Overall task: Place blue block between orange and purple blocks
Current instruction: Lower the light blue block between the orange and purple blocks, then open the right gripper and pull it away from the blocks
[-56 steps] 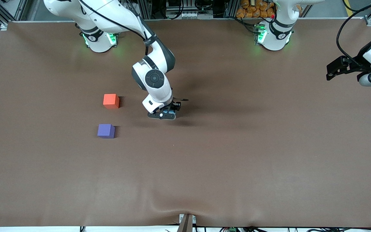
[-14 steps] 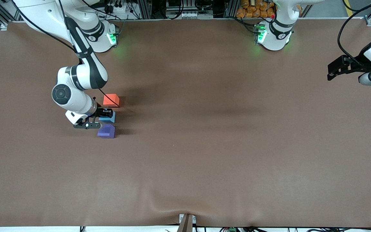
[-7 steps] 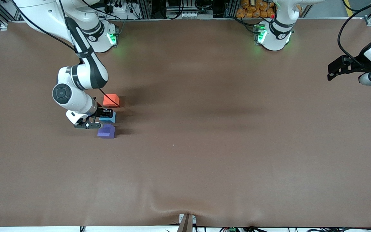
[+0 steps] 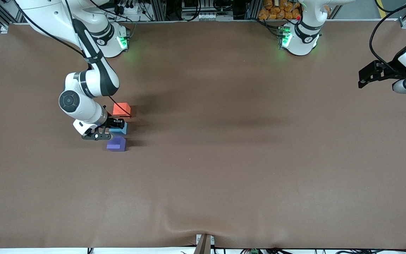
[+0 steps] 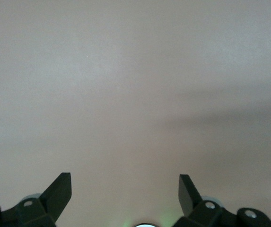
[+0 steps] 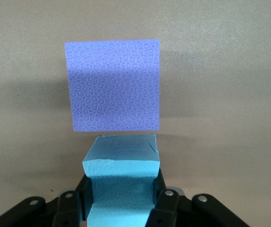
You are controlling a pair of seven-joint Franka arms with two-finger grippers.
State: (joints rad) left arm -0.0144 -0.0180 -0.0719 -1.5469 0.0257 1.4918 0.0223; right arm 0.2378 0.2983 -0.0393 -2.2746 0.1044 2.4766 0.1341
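The orange block (image 4: 121, 109) and the purple block (image 4: 116, 144) sit on the brown table, purple nearer the front camera. My right gripper (image 4: 117, 126) is shut on the light blue block (image 4: 120, 130) and holds it in the gap between them. In the right wrist view the blue block (image 6: 121, 182) is pinched between the fingers, with the purple block (image 6: 112, 85) just past it. My left gripper (image 4: 365, 78) waits open and empty over the table's edge at the left arm's end; its wrist view shows only bare table between the fingers (image 5: 59, 191).
The brown table cover (image 4: 224, 158) spreads wide toward the front camera and the left arm's end. The two arm bases (image 4: 108, 42) stand along the table edge farthest from the front camera.
Since 4.1 s ago my right gripper carried the blue block from mid-table to the gap between orange and purple. In the last second it has barely shifted. The left arm has not moved.
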